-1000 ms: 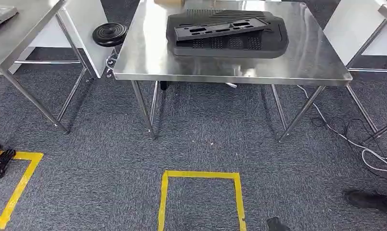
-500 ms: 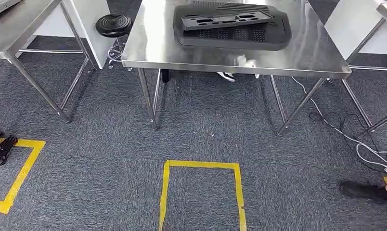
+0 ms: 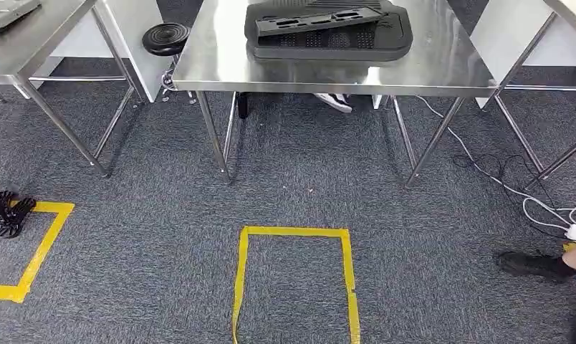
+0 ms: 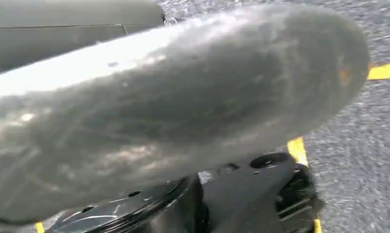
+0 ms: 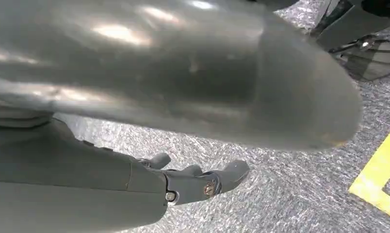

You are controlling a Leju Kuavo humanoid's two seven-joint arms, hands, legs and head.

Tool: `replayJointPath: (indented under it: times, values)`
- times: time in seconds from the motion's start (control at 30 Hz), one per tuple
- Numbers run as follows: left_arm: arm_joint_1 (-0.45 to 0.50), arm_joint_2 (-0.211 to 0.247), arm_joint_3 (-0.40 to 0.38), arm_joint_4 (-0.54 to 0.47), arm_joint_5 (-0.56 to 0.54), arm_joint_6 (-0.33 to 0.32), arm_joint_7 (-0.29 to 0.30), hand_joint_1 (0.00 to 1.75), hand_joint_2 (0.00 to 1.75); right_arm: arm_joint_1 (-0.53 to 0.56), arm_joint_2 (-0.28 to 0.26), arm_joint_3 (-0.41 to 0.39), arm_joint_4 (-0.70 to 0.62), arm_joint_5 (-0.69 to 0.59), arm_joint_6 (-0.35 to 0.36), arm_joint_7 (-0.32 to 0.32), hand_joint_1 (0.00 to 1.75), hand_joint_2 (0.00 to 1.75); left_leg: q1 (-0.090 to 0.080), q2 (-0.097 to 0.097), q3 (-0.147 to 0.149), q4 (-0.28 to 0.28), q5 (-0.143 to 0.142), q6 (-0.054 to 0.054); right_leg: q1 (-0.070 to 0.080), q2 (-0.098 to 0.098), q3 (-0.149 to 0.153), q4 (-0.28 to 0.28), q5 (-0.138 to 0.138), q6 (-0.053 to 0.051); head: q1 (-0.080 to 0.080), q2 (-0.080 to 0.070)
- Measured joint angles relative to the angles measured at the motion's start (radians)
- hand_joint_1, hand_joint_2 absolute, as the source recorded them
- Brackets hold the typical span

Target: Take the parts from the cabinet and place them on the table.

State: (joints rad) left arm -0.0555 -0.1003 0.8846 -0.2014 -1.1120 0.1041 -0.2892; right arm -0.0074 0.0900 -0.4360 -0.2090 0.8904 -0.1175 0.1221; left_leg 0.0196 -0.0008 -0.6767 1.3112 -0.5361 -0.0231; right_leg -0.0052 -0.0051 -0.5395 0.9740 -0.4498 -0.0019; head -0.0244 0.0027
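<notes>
Flat black parts (image 3: 328, 30), steel table (image 3: 221, 64)

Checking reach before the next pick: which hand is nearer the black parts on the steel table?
Neither clearly. The left hand and the right hand both hang low over the carpet, while the black parts lie on the steel table ahead.
</notes>
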Motion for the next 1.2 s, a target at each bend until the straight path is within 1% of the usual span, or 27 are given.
replayJointPath:
  times: [0.07, 0.1, 0.13, 0.2, 0.23, 0.27, 0.3, 0.33, 0.37, 0.4, 0.43, 0.5, 0.53, 0.57, 0.63, 0.7, 0.77, 0.8, 0.83, 0.9, 0.93, 1.0, 1.03, 1.07, 1.1, 1.13, 1.2]
  values:
    - [-0.001, 0.0, 0.0, 0.0, 0.002, 0.002, 0.0, 0.0, 0.0, 0.0, 0.0, 0.0, 0.0, 0.004, -0.004, -0.002, 0.0, 0.0, 0.001, 0.0, 0.122, -0.157, 0.043, 0.004, -0.001, 0.001, -0.023, 0.019, 0.007, 0.005, -0.001, 0.0]
    - [-0.003, 0.0, 0.0, 0.0, 0.002, 0.003, 0.0, 0.0, 0.0, 0.0, 0.001, 0.0, 0.0, 0.007, -0.008, -0.003, 0.0, 0.0, 0.001, -0.004, 0.177, -0.246, 0.012, 0.007, 0.001, 0.0, -0.034, 0.03, 0.008, 0.007, 0.0, 0.0]
    - [-0.003, 0.0, 0.0, 0.0, 0.002, 0.003, 0.0, 0.0, 0.0, -0.001, 0.002, 0.0, 0.0, 0.01, -0.011, -0.003, 0.0, 0.0, -0.004, -0.008, 0.2, -0.287, 0.002, 0.009, 0.007, 0.0, -0.042, 0.04, 0.013, 0.015, 0.002, 0.0]
    - [-0.004, -0.002, 0.001, 0.0, 0.002, 0.006, 0.0, 0.0, 0.0, -0.003, 0.002, 0.0, 0.001, 0.011, -0.016, -0.004, 0.0, 0.0, -0.011, -0.009, 0.188, -0.29, 0.001, 0.012, 0.003, -0.001, -0.054, 0.038, 0.028, 0.036, 0.0, 0.0]
    - [-0.004, -0.002, 0.001, 0.0, 0.002, 0.008, 0.0, 0.0, 0.0, -0.004, 0.003, 0.0, 0.002, 0.011, -0.018, -0.004, 0.0, 0.0, -0.014, -0.008, 0.18, -0.292, 0.009, 0.024, 0.002, 0.0, -0.058, 0.037, 0.037, 0.042, 0.001, 0.0]
    - [-0.002, -0.005, 0.001, 0.001, 0.002, 0.009, 0.0, 0.0, 0.0, -0.002, 0.002, 0.0, 0.003, 0.012, -0.019, -0.004, 0.0, 0.0, -0.002, -0.002, 0.164, -0.304, 0.023, 0.042, 0.004, 0.001, -0.067, 0.042, 0.035, 0.048, 0.002, 0.0]
    - [-0.003, -0.005, 0.001, 0.001, 0.002, 0.01, 0.0, 0.0, 0.0, -0.002, 0.002, 0.0, 0.003, 0.013, -0.022, -0.007, 0.0, 0.0, -0.006, -0.001, 0.152, -0.304, 0.035, 0.05, 0.001, 0.004, -0.082, 0.065, -0.002, 0.045, -0.003, 0.0]
    - [-0.004, -0.005, 0.002, 0.001, 0.002, 0.011, 0.0, 0.0, 0.0, -0.001, 0.002, 0.0, 0.005, 0.014, -0.025, -0.01, 0.0, 0.0, -0.006, 0.001, 0.138, -0.304, 0.049, 0.062, 0.0, 0.004, -0.104, 0.115, -0.058, 0.033, 0.005, 0.0]
    - [-0.004, -0.006, 0.002, 0.0, 0.002, 0.012, -0.001, 0.0, 0.0, -0.001, 0.002, 0.0, 0.006, 0.017, -0.027, -0.01, 0.0, 0.0, -0.006, 0.001, 0.119, -0.304, 0.062, 0.064, -0.002, 0.004, -0.122, 0.189, -0.112, 0.026, 0.005, 0.0]
    - [-0.004, -0.006, 0.002, 0.0, 0.002, 0.012, -0.001, 0.0, 0.0, -0.001, 0.003, 0.0, 0.006, 0.019, -0.029, -0.012, 0.0, 0.0, -0.007, 0.003, 0.107, -0.304, 0.076, 0.064, -0.004, 0.004, -0.14, 0.262, -0.148, 0.026, 0.004, 0.0]
    - [-0.004, -0.008, 0.002, 0.0, 0.002, 0.012, -0.001, 0.0, 0.0, -0.002, 0.003, 0.0, 0.006, 0.019, -0.031, -0.013, 0.0, 0.0, -0.007, 0.004, 0.09, -0.303, 0.09, 0.063, -0.007, 0.004, -0.148, 0.321, -0.163, 0.035, 0.006, 0.0]
    - [-0.004, -0.008, 0.004, 0.0, 0.003, 0.011, -0.001, 0.0, 0.0, -0.002, 0.002, 0.0, 0.006, 0.024, -0.038, -0.014, 0.0, 0.0, -0.006, 0.009, 0.055, -0.302, 0.117, 0.059, -0.014, 0.004, -0.111, 0.328, -0.118, 0.068, 0.006, 0.0]
    - [-0.004, -0.01, 0.005, 0.0, 0.003, 0.011, -0.001, 0.0, 0.0, -0.002, 0.002, 0.0, 0.006, 0.027, -0.039, -0.014, 0.0, 0.0, -0.004, 0.009, 0.038, -0.302, 0.131, 0.054, -0.018, 0.004, -0.065, 0.275, -0.082, 0.083, 0.006, 0.0]
    - [-0.004, -0.011, 0.006, 0.0, 0.003, 0.011, -0.001, 0.0, 0.0, -0.004, 0.001, 0.0, 0.006, 0.028, -0.04, -0.014, 0.0, 0.0, -0.002, 0.009, 0.022, -0.302, 0.145, 0.048, -0.02, 0.004, 0.001, 0.192, -0.062, 0.09, 0.005, 0.0]
    - [-0.005, -0.013, 0.007, 0.0, 0.003, 0.011, 0.0, 0.0, 0.0, -0.01, 0.002, 0.001, 0.006, 0.03, -0.04, -0.014, 0.0, 0.0, -0.006, 0.007, 0.005, -0.297, 0.167, 0.033, -0.014, 0.005, 0.157, -0.013, -0.098, 0.07, 0.011, 0.0]
    - [-0.004, -0.013, 0.008, 0.0, 0.003, 0.012, 0.0, 0.0, 0.0, -0.011, 0.002, 0.001, 0.007, 0.031, -0.041, -0.014, 0.0, 0.0, -0.004, 0.012, 0.006, -0.308, 0.197, 0.022, -0.009, 0.005, 0.136, -0.032, -0.104, 0.058, 0.004, 0.0]
    - [-0.002, -0.013, 0.009, 0.0, 0.003, 0.011, 0.001, 0.0, 0.0, -0.011, 0.003, 0.001, 0.008, 0.031, -0.041, -0.014, 0.0, 0.0, -0.001, 0.011, 0.003, -0.322, 0.216, 0.002, -0.012, 0.004, 0.119, -0.029, -0.086, 0.034, 0.003, 0.0]
    - [-0.002, -0.013, 0.009, 0.0, 0.003, 0.012, -0.004, 0.0, 0.0, -0.011, 0.004, 0.001, 0.009, 0.031, -0.041, -0.013, 0.0, 0.0, 0.003, 0.008, -0.008, -0.304, 0.179, 0.002, -0.023, 0.0, 0.107, -0.029, -0.076, 0.024, 0.0, 0.0]
    - [-0.001, -0.013, 0.009, 0.0, 0.002, 0.015, -0.007, 0.0, 0.0, -0.009, 0.004, 0.0, 0.009, 0.03, -0.041, -0.011, 0.0, 0.0, 0.003, 0.008, -0.02, -0.263, 0.113, 0.003, -0.02, 0.0, 0.098, -0.028, -0.066, 0.009, 0.0, 0.0]
    - [0.001, -0.013, 0.009, 0.0, 0.001, 0.021, -0.009, 0.0, 0.0, -0.007, 0.004, 0.0, 0.009, 0.031, -0.04, -0.009, 0.0, 0.0, 0.004, 0.005, -0.051, -0.109, -0.012, -0.004, -0.015, -0.001, 0.072, -0.028, -0.043, 0.001, -0.002, 0.0]
    - [0.001, -0.013, 0.01, 0.0, 0.001, 0.021, -0.009, 0.0, 0.0, -0.007, 0.006, 0.0, 0.009, 0.031, -0.04, -0.009, 0.0, 0.0, 0.004, 0.003, -0.062, -0.038, -0.028, -0.006, -0.012, -0.001, 0.059, -0.026, -0.033, 0.001, 0.0, 0.0]
    - [0.001, -0.013, 0.009, 0.0, 0.0, 0.022, -0.009, 0.0, 0.0, -0.005, 0.007, 0.0, 0.009, 0.031, -0.039, -0.008, 0.0, 0.0, 0.004, 0.002, -0.044, 0.013, 0.026, -0.008, -0.01, -0.002, 0.032, -0.021, -0.016, 0.007, 0.0, 0.0]
    - [0.0, -0.013, 0.009, 0.0, -0.002, 0.023, -0.009, 0.0, 0.0, -0.005, 0.007, 0.0, 0.01, 0.031, -0.039, -0.006, 0.0, 0.0, 0.005, 0.002, -0.006, -0.022, 0.061, -0.008, -0.011, -0.002, 0.026, -0.015, -0.011, 0.011, -0.001, 0.0]
    - [0.0, -0.013, 0.01, 0.0, -0.003, 0.025, -0.009, 0.0, 0.0, -0.005, 0.007, 0.0, 0.01, 0.031, -0.038, -0.006, 0.0, 0.0, 0.007, 0.002, 0.061, -0.105, 0.079, -0.008, -0.013, -0.001, 0.015, -0.005, -0.008, 0.016, -0.001, 0.0]
    - [-0.002, -0.013, 0.01, 0.0, -0.003, 0.028, -0.009, 0.0, 0.0, -0.005, 0.007, 0.0, 0.01, 0.033, -0.038, -0.006, 0.0, 0.0, 0.011, 0.002, 0.134, -0.203, 0.069, -0.008, -0.012, 0.001, 0.006, 0.009, -0.006, 0.02, -0.002, 0.0]
    - [-0.004, -0.013, 0.01, 0.0, -0.006, 0.029, -0.008, 0.0, 0.0, -0.005, 0.007, 0.0, 0.01, 0.034, -0.038, -0.006, 0.0, 0.0, 0.006, -0.002, 0.175, -0.266, 0.032, -0.007, -0.006, 0.001, -0.01, 0.022, -0.005, 0.023, -0.002, 0.0]
    - [-0.004, -0.013, 0.01, 0.0, -0.006, 0.031, -0.007, 0.0, 0.0, -0.006, 0.008, 0.0, 0.01, 0.035, -0.038, -0.006, 0.0, 0.0, 0.002, -0.005, 0.167, -0.288, 0.017, 0.005, -0.003, -0.001, -0.021, 0.031, 0.003, 0.035, 0.001, 0.0]
